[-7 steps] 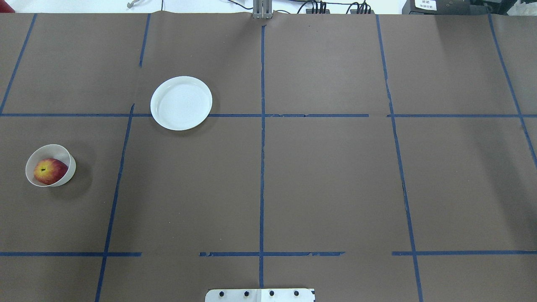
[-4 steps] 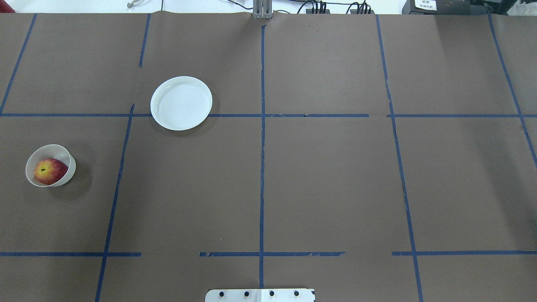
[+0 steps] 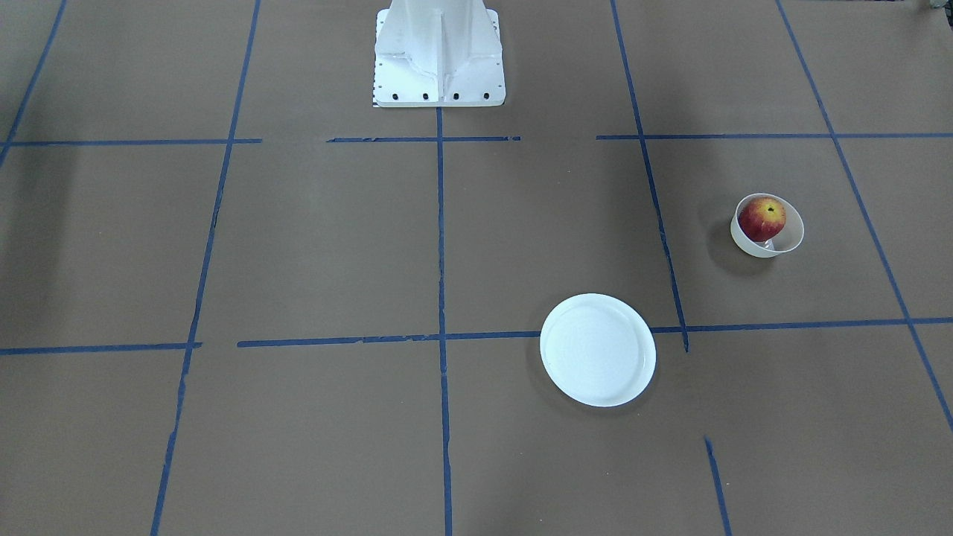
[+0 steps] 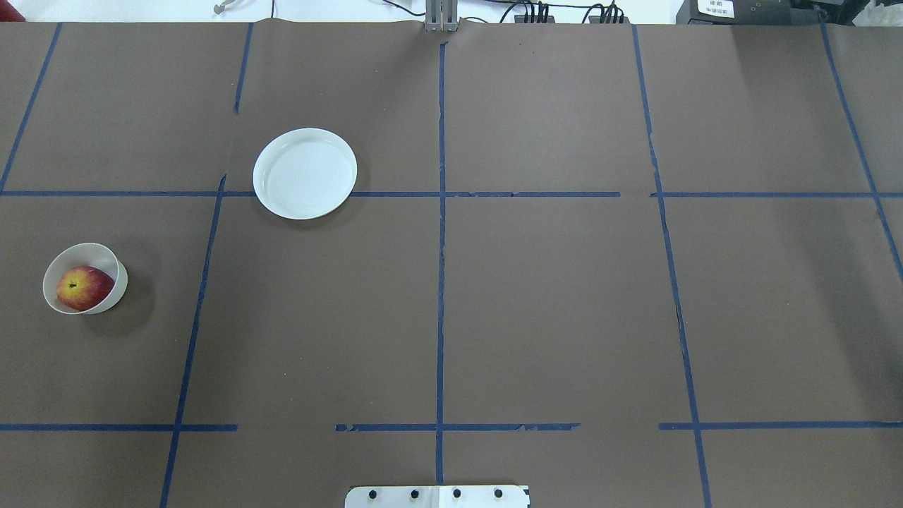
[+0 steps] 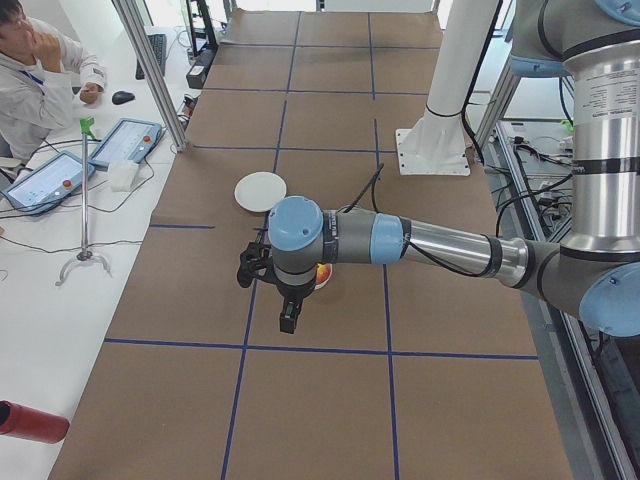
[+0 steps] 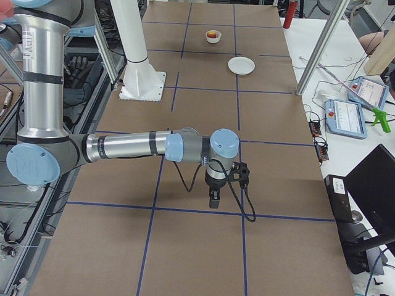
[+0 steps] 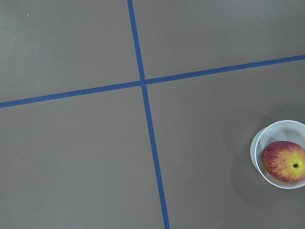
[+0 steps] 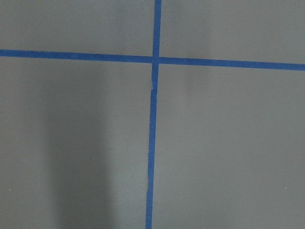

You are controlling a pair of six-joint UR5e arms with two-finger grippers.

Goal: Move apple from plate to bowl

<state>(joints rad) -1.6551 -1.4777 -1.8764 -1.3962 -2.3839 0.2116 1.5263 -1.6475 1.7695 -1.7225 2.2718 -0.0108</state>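
Observation:
The red and yellow apple (image 4: 83, 288) lies in the small cream-white bowl (image 4: 86, 248) at the table's left side. It also shows in the front view (image 3: 761, 217) and the left wrist view (image 7: 284, 161). The white plate (image 4: 305, 173) is empty, farther back and to the right of the bowl. My left gripper (image 5: 289, 318) hangs above the table near the bowl, seen only in the left side view. My right gripper (image 6: 213, 200) hangs above the table on the far side from the dishes, seen only in the right side view. I cannot tell whether either is open or shut.
Blue tape lines (image 4: 440, 212) divide the brown table into squares. The robot's white base (image 3: 439, 56) stands at the table's edge. An operator (image 5: 35, 70) sits beside tablets (image 5: 120, 140) off the table's far side.

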